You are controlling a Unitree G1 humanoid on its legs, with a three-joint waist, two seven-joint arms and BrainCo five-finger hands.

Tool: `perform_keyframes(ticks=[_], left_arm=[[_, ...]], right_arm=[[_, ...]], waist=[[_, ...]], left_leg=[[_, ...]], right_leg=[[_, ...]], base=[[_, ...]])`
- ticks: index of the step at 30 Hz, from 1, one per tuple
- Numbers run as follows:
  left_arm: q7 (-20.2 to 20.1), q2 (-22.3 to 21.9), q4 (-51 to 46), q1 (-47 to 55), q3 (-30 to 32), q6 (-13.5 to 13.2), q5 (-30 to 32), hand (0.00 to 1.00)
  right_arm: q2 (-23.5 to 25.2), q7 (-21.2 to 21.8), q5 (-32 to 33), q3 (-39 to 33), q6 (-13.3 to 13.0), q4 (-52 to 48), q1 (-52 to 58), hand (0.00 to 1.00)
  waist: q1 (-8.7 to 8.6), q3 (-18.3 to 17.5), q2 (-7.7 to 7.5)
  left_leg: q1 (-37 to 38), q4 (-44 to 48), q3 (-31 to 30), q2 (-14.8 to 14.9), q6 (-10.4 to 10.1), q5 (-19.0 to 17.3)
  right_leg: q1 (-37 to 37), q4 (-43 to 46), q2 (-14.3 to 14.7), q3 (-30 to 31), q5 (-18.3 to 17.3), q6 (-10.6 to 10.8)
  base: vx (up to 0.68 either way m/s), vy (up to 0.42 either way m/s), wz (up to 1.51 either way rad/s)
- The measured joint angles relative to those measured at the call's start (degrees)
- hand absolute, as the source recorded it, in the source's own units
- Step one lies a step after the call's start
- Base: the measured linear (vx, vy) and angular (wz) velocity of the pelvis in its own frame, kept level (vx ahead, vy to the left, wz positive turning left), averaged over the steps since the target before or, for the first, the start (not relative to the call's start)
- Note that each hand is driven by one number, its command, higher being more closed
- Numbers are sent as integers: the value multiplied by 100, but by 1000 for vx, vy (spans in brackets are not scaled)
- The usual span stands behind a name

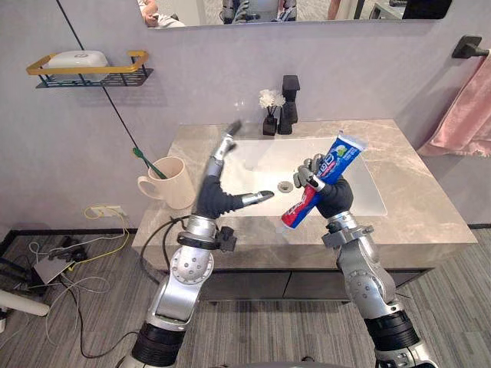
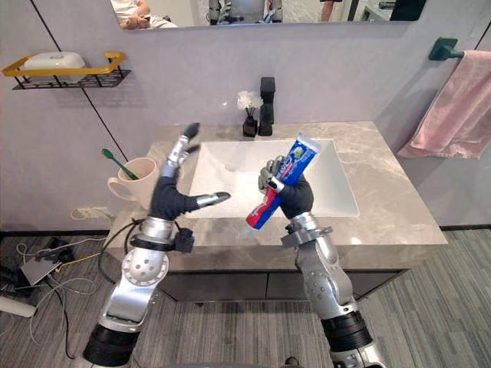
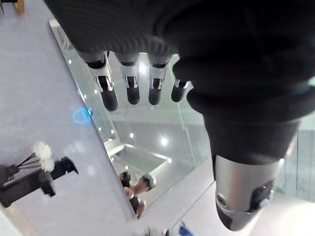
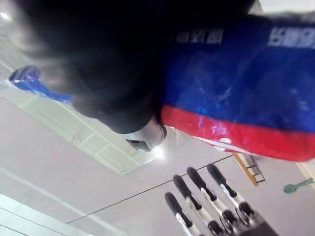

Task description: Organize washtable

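One-handed - gripped the blue-and-red toothpaste tube in the curled right hand, slanted above the white rectangular sink. Held the left hand wide, fingers straight, near the cream ceramic mug.

A bathroom: marble washtable with sunken sink, black tap, wall mirror, pink towel, toothbrush mug

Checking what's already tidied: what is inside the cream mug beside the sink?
A green toothbrush leans in the mug, its upper end past the rim. The mug's wall hides its lower end and the bottom, so anything else inside cannot be seen.
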Motion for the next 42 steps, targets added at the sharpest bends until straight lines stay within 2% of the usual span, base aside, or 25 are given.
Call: perform_keyframes(ticks=[4,12,15,20,22,25,33,42], left_arm=[[29,-65,-114,159,300,-4,-174,0],[302,-446,17,615,1662,-7,-902,0],[518,-647,353,810,2298,13,-1014,0],[680,-862,1028,1058,2994,32,-1162,0],[738,-906,1363,1152,3153,38,-1377,0],[744,-1012,1983,1391,3481,115,-1653,0],[619,-1118,3452,1674,3657,373,-1701,0],[213,-1117,4936,1665,3425,539,-1163,0]], right_arm=[[145,-5,-149,-202,-52,-69,44,100],[195,-105,-414,-762,-106,-69,353,100],[291,-110,-481,-948,-149,-70,429,100],[398,-114,-557,-1237,-181,-70,557,100],[398,-114,-595,-1341,-184,-71,613,100],[399,-112,-605,-1352,-185,-83,717,100],[402,-89,-602,-1433,-185,-85,807,100],[399,-86,-603,-1442,-190,-86,965,100]], waist=[[3,1,4],[21,2,12],[29,-1,17],[90,-1,17],[157,-1,17],[163,-2,17],[175,-3,17],[175,-9,13]], left_leg=[[4,-4,-36,-6,5,11],[57,-169,-105,-15,-5,91],[55,-197,-98,-14,-10,94],[54,-230,-98,-14,-10,93],[56,-240,-98,-14,-10,93],[56,-254,-106,-15,-10,93],[47,-277,-139,-18,-10,94],[34,-278,-171,-20,-10,94]], right_leg=[[23,-2,-6,-38,-1,1],[68,-74,1,-123,-1,1],[73,-115,7,-125,-1,0],[70,-125,8,-141,-1,1],[68,-127,8,-144,-2,2],[67,-129,8,-153,-3,3],[64,-129,4,-189,-10,13],[75,-129,1,-285,-14,19]], base=[[0,0,5],[-7,-6,4],[0,0,0],[0,0,0],[-15,-9,0],[-34,-17,1],[-38,-19,2],[-12,-8,1]])
